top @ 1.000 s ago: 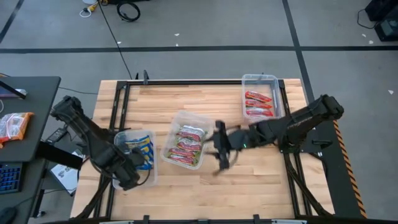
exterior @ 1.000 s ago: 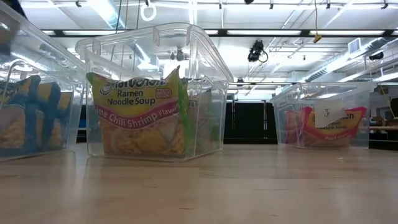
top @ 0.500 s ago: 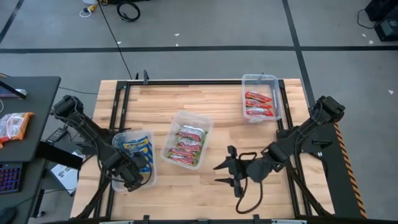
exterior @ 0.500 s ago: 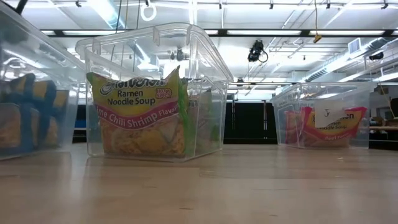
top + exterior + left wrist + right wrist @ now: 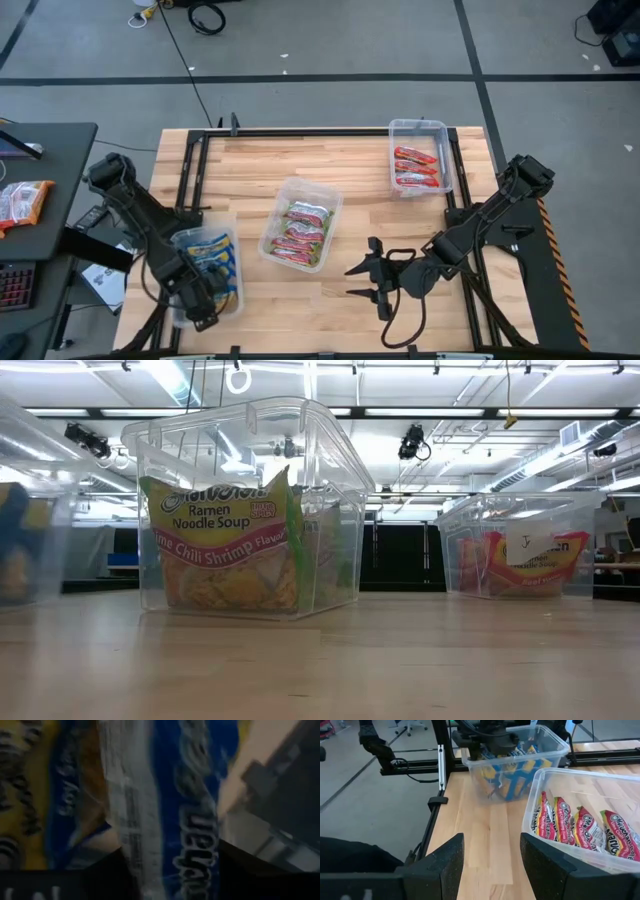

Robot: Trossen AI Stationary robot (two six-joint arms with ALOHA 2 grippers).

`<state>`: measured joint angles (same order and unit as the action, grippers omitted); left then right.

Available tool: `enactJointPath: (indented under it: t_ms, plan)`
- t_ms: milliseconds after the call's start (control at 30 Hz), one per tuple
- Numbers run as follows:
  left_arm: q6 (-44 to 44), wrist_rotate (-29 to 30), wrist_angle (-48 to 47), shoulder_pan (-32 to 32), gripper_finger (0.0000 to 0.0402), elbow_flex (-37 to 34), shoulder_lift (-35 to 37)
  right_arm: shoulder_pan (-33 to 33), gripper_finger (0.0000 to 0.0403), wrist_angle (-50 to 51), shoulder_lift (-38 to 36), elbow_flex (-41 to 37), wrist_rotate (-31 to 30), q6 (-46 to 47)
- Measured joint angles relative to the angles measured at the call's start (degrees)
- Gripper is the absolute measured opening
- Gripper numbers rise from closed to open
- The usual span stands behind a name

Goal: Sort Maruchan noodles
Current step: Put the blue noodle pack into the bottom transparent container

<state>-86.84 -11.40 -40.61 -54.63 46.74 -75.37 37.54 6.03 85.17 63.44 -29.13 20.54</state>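
Observation:
Three clear tubs stand on the wooden table. The left tub [image 5: 207, 275] holds blue-and-yellow Maruchan noodles [image 5: 190, 795]. The middle tub [image 5: 298, 222] holds green-pink packets [image 5: 220, 540], and the far-right tub [image 5: 418, 158] holds red packets [image 5: 416, 166]. My left gripper [image 5: 200, 300] points down into the left tub's near end, its fingers apart over the blue packets. My right gripper [image 5: 352, 281] hangs open and empty above bare wood near the front edge, facing the middle tub [image 5: 580, 825] and the left tub [image 5: 520, 765]. My left gripper [image 5: 170, 880] has its two fingers apart just over a blue-and-yellow packet [image 5: 150, 820] inside the left tub, coming from above. Whether a finger touches the packet or the tub's wall, I cannot tell.
A black desk [image 5: 40, 150] left of the table carries another packet [image 5: 20, 200] and a keyboard. The table's black frame rails [image 5: 195, 170] run along its edges. Bare wood [image 5: 300, 300] lies between the tubs and along the front edge.
My right gripper swung from beside the middle tub toward the table's near right, then held still. My left gripper sank and went toward the near edge. The left tub slid with it toward the near left corner, leaving most of the low view.

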Motion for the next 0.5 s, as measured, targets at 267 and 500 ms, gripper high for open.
enactJointPath:
  t_ms: [267,500]
  plan:
    - [-8.7,-6.2,11.7,-4.2,0.0249,0.0,0.0,-0.2,0.0198,0.6,0.0,0.0,-1.7,-6.4]
    - [-7.0,-10.5,7.6,-4.9,0.0244,5.6,0.2,-0.6,0.0198,0.2,0.0,0.0,-2.1,-8.3]
